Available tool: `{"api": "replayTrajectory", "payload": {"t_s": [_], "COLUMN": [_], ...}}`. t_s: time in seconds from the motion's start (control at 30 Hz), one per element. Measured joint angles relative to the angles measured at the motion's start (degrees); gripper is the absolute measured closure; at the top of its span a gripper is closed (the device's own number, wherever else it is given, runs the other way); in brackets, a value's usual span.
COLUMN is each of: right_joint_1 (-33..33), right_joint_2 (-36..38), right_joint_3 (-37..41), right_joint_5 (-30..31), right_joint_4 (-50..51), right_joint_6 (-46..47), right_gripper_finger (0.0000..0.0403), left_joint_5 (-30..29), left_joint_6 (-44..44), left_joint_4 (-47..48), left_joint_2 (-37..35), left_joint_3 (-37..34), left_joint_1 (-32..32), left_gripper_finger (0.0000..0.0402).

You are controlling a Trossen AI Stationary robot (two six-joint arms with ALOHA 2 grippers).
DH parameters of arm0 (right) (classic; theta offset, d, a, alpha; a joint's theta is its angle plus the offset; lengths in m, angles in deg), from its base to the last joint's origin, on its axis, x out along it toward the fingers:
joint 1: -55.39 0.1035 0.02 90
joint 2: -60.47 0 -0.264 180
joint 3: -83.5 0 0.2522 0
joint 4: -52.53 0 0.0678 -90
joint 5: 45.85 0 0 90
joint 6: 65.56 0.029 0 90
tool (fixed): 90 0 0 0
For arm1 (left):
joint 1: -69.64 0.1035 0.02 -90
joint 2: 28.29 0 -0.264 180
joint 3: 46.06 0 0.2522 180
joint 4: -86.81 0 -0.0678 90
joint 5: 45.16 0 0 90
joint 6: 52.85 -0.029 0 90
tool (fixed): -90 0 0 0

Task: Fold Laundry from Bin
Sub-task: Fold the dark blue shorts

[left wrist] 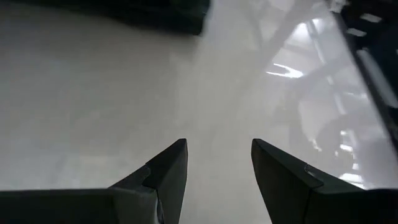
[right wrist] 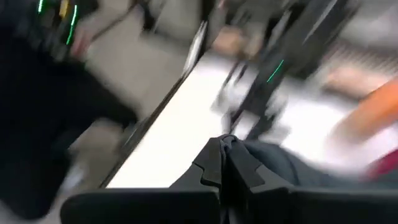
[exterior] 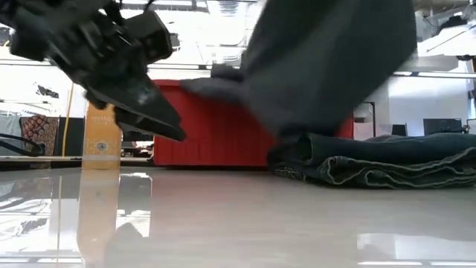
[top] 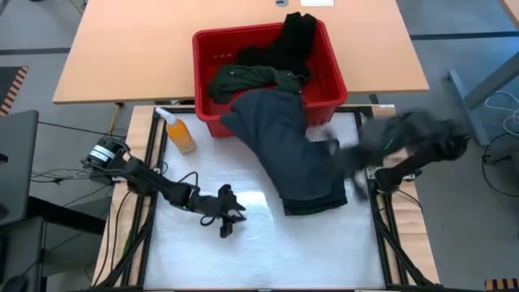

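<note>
The red bin (top: 334,75) stands at the table's far side and holds a black piece (top: 293,36) and the dark green shirt (top: 243,77). The dark navy jeans (top: 292,154) hang in the air in front of the bin, above the table. In the low view part of them rises as a sheet (exterior: 327,59), and a separate folded pair lies on the table. My right gripper (top: 339,148) is at the jeans' right edge, fingers shut (right wrist: 225,140). My left gripper (top: 229,221) hovers open and empty over the table's near left (left wrist: 217,146). My right gripper is shut at the jeans' right edge (right wrist: 267,163), where dark blue cloth shows right beside its fingertips. Blur hides which part and how many layers it has. The jeans hang from it in the air, with the separate folded pair lying on the table below.
An orange bottle (top: 180,134) stands left of the bin, between it and my left arm. The white table top (top: 243,259) lies bare in front of the jeans. The metal frame rails (top: 381,219) run along the table's sides.
</note>
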Motion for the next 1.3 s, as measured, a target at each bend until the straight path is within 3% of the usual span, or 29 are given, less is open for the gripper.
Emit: {"api": "replayTrajectory", "payload": {"t_s": [0.1,0.27,0.47,0.7,1.0,1.17,1.3], "right_joint_1": [5.73,13.1,17.03,18.87,27.04,30.53,32.26], "right_joint_2": [2.74,5.81,0.86,-8.69,-20.96,-26.02,-27.93], "right_joint_3": [16.7,44.28,62.72,66.81,66.69,66.63,66.59], "right_joint_5": [2.31,5.22,11.15,12.21,11.74,12.03,12.67], "right_joint_4": [-5.18,-30.17,-54.52,-58.92,-72.25,-79.17,-80.86], "right_joint_6": [8.48,22.06,35.98,50.63,63.31,64.75,67.13], "right_gripper_finger": [0.0381,0.0381,0.038,0.034,0.0354,0.0355,0.0354], "left_joint_5": [-2.7,-10.15,-13.4,-13.26,-13.02,-12.97,-5.92], "left_joint_6": [4.29,8.21,4.41,-5.56,-10.9,-11.79,-10.93], "left_joint_4": [-0.02,-1.62,-13.07,-11.5,5.72,14.19,15.64], "left_joint_2": [0.0,0.0,0.0,0.02,0.02,0.0,0.04], "left_joint_3": [0.02,0.02,0.43,5.23,15.71,18.72,18.73], "left_joint_1": [-3.26,-7.3,-7.49,-4.26,4.47,11.3,17.93], "left_gripper_finger": [0.0233,0.0233,0.0233,0.0233,0.0233,0.0233,0.0232]}}
